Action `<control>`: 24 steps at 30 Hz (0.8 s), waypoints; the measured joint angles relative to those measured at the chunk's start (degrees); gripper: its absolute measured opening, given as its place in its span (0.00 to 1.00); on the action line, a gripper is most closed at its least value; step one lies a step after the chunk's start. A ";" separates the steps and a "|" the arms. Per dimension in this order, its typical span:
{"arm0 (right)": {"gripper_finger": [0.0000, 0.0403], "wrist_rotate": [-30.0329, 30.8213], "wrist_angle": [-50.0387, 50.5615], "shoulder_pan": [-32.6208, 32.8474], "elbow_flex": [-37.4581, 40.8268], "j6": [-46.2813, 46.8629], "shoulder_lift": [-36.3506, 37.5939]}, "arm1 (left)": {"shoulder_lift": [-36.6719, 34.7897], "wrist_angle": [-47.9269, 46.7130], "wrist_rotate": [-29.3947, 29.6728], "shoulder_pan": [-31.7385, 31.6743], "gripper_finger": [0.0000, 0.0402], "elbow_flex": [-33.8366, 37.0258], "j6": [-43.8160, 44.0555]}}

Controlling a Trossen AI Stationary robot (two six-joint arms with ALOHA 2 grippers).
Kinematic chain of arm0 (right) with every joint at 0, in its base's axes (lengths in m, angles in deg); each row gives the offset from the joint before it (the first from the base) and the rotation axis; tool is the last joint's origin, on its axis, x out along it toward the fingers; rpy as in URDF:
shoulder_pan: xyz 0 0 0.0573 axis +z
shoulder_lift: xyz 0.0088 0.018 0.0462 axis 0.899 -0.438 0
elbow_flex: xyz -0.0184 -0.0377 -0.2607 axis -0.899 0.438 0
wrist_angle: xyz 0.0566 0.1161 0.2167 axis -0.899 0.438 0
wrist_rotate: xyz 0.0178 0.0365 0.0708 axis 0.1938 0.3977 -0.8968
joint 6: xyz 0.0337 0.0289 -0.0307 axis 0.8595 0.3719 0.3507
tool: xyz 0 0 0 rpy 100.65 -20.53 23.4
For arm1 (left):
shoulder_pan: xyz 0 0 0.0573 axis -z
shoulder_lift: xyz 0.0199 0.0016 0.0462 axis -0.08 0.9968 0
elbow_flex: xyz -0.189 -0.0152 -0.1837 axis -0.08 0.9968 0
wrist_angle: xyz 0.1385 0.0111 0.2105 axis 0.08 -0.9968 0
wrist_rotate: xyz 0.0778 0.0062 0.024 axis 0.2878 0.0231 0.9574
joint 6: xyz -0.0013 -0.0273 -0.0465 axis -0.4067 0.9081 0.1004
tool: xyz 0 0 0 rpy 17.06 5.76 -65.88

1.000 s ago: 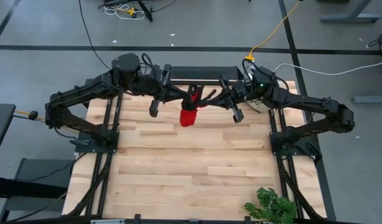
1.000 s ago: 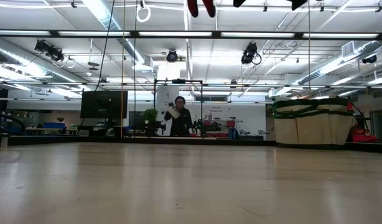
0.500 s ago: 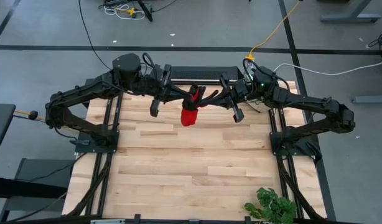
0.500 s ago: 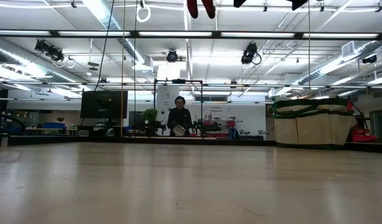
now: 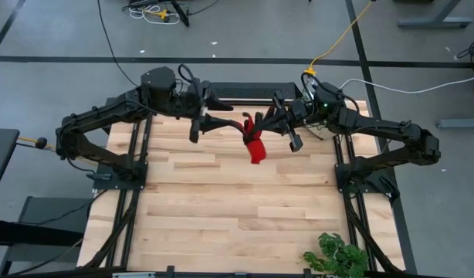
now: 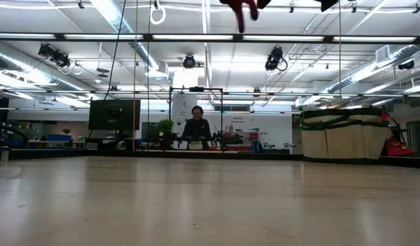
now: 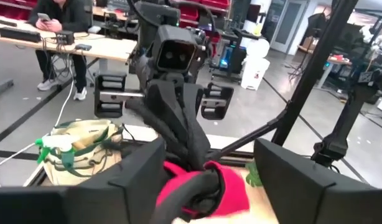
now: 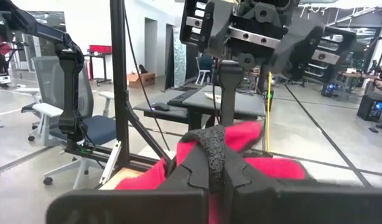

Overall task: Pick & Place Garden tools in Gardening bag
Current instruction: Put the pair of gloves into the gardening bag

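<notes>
The red-and-black glove (image 5: 255,147) hangs high over the table's far middle, between my two grippers, which face each other. My right gripper (image 5: 262,125) is shut on it. My left gripper (image 5: 231,117) stands open, one finger on either side of the glove's black part (image 7: 191,149); whether a finger touches it I cannot tell. The gardening bag (image 6: 340,133) stands on the table at the far right, under my right arm, with the green spray bottle (image 7: 54,146) sticking out of it. The glove's tips (image 6: 241,7) show at the top of the low view. My right gripper pinches the glove's black textured part (image 8: 209,146) between its two fingers. It comes level from the table's right side. Red cloth (image 8: 272,171) bulges out on both sides of the fingers. The glove hangs below them, clear of the table.
A leafy plant (image 5: 337,255) lies at the table's near right corner. The wooden tabletop (image 5: 221,201) stretches toward the near edge. Beyond the table, a person (image 6: 196,130) sits at a desk in the room.
My left gripper has opened and let go of the glove, rolling slightly at the wrist. The glove's hanging red part has swung toward the table's right and now hangs from my right gripper alone.
</notes>
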 joint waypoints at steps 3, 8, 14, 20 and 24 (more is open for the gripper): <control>0.01 0.00 0.66 -0.26 0.00 0.00 0.06 | -1.37 -1.06 0.78 0.00 0.67 0.00 0.00; 0.01 0.08 4.69 -1.86 0.00 -0.25 1.67 | -2.67 -2.84 1.33 0.00 0.65 -0.01 1.10; 0.01 1.95 17.36 -5.01 0.00 -6.09 6.01 | -3.32 -4.12 1.33 0.02 0.60 -0.06 1.48; 0.01 7.44 30.83 -7.48 0.00 -11.22 10.04 | -3.37 -4.61 1.33 0.09 0.57 -0.04 1.46; 0.01 12.12 38.15 -8.17 0.00 -14.42 12.10 | -3.37 -4.63 1.31 0.07 0.56 -0.04 1.44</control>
